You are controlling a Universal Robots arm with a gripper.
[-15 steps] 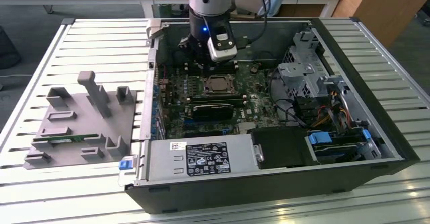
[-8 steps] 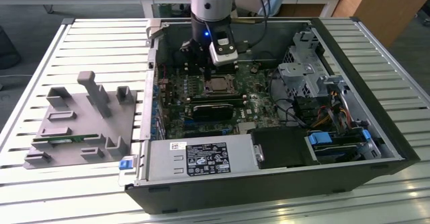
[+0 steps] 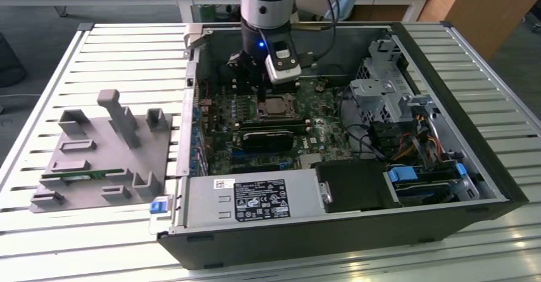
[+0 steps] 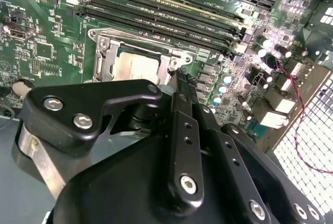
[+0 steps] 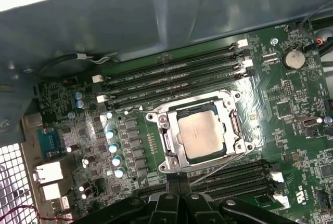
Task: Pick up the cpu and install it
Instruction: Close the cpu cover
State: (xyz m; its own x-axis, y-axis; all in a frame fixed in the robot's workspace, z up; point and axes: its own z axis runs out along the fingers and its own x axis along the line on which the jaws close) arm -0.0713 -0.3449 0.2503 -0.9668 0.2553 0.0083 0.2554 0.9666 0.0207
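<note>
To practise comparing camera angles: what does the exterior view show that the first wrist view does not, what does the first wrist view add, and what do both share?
Exterior view's own: the grey fixture on the slatted table, at the exterior view's left of the computer case, a green memory stick lying in the fixture, and the arm above the case's inside.
First wrist view's own: the round coin battery and a row of small capacitors.
Shared: the cpu lying in its socket on the green motherboard.
</note>
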